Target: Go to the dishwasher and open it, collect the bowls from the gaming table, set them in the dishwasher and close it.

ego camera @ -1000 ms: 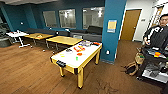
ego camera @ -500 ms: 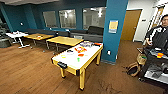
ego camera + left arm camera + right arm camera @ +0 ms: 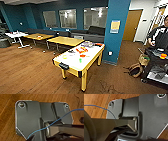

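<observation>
The gaming table (image 3: 93,60), with a white top and yellow rim, stands in the middle of the head view on a wooden floor, a few steps ahead of me. Small bowls sit on its top: a yellow-green one (image 3: 65,57), a bright green one (image 3: 80,60) and an orange one (image 3: 82,55). Flat colourful boxes (image 3: 81,49) lie further along the top. The dishwasher is out of view. Both wrist views look down past my own dark plate at the wooden floor.
A blue pillar (image 3: 116,30) stands just right of the table. A person (image 3: 160,37) stands at the far right behind a dark cart (image 3: 157,72), with bags (image 3: 135,70) on the floor. Yellow-wood tables (image 3: 65,40), a white table (image 3: 16,35) and a wooden door (image 3: 131,25) lie behind.
The whole head view has crept slightly closer to the gaming table, so the camera has moved. The bowls and boxes lie as before.
</observation>
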